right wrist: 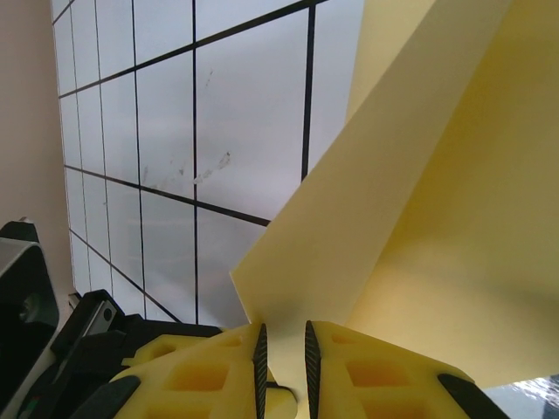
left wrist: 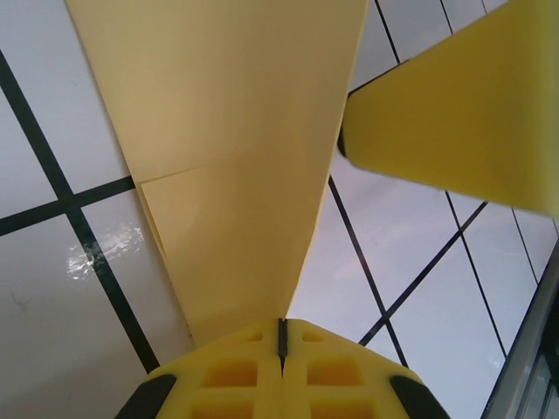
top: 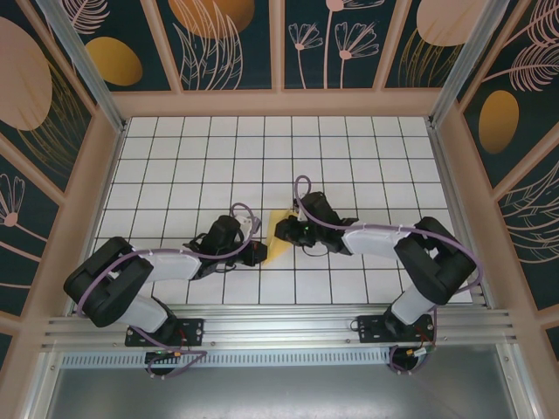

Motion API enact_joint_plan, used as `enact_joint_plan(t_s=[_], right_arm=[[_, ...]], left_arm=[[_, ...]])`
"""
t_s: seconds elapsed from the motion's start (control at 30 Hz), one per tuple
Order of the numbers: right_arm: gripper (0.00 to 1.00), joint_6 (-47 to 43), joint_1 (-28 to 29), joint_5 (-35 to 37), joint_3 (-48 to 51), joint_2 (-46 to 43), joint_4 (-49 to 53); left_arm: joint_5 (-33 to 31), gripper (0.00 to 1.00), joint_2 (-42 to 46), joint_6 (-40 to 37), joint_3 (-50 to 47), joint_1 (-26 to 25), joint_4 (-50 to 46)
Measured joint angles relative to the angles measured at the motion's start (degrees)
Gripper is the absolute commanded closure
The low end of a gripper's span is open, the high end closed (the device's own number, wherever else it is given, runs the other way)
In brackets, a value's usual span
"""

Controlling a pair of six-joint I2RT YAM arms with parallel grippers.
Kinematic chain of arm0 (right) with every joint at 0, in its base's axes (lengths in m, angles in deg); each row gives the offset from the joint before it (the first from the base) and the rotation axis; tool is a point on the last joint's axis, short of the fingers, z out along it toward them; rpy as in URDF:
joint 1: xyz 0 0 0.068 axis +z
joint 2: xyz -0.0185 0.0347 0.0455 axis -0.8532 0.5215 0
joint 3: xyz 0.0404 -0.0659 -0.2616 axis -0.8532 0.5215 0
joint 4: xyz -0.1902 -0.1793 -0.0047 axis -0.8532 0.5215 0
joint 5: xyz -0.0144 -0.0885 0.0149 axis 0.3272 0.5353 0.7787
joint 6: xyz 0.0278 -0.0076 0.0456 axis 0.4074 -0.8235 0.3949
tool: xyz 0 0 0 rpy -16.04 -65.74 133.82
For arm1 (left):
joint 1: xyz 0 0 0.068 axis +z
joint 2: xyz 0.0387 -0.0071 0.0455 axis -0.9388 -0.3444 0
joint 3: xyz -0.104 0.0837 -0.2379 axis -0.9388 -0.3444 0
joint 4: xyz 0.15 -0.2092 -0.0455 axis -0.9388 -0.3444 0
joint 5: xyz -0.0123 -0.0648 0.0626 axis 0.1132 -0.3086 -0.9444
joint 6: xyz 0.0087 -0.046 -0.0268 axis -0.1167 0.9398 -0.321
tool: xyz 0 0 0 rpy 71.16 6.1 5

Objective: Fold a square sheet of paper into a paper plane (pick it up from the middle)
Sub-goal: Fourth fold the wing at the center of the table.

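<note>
The paper plane (top: 278, 237) is a slim, folded yellow sheet between my two grippers near the table's middle front. My left gripper (top: 259, 254) grips its near end. In the left wrist view its jaws (left wrist: 281, 330) are pressed together on the paper's pointed tip, and the creased paper (left wrist: 236, 157) widens away from them. My right gripper (top: 285, 230) is beside the sheet's middle. Its jaws (right wrist: 284, 349) stand a narrow gap apart with a fold of the paper (right wrist: 437, 201) showing between the pads. One right finger (left wrist: 463, 105) shows beside the paper.
The white gridded table (top: 218, 148) stretches behind and to both sides, walled by a wooden frame with patterned panels (top: 279, 100). A metal rail (top: 279, 327) runs along the near edge. Part of the black left arm (right wrist: 52, 349) sits close beside the right jaws.
</note>
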Motion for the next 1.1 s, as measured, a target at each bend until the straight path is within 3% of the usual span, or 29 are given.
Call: enact_joint_plan(t_s=[0.97,1.1], right_arm=[[0.79,-1.0,0.8,-0.7,-6.1,9.3,-0.4],[0.79,-1.0,0.8,-0.6,-6.1,10.0,-0.4]], left_arm=[[1.6,1.00,-1.6,3.0,-1.7,1.5,2.6],[1.2,0.93,-1.6,3.0,-1.7,1.5,2.5]])
